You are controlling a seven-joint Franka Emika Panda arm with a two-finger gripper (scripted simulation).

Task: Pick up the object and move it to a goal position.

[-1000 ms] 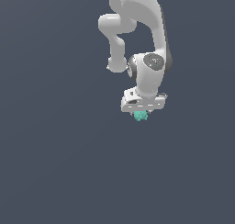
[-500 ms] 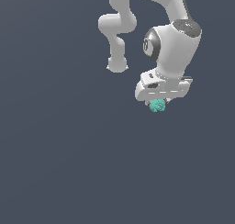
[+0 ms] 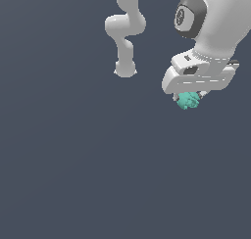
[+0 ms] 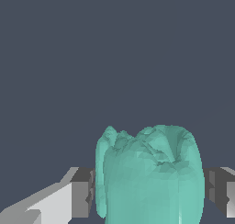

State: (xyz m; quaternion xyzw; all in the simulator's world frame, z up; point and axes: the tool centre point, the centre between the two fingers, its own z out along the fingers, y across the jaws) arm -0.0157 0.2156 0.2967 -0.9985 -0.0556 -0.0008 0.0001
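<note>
The object (image 3: 188,100) is a small lumpy teal-green blob held under the white robot hand at the exterior view's upper right. My gripper (image 3: 188,99) is shut on it; the fingers are mostly hidden behind the hand and the blob. In the wrist view the teal object (image 4: 149,177) fills the space between the two fingers (image 4: 81,193), which press on it from both sides. The object hangs above the flat grey ground, apart from it.
The arm's white base and lower links (image 3: 125,32) stand at the top middle of the exterior view. Plain dark grey ground (image 3: 73,159) lies all around.
The gripper, holding the teal object, has moved toward the exterior view's right and closer to the camera, looking larger. The object stays between the fingers.
</note>
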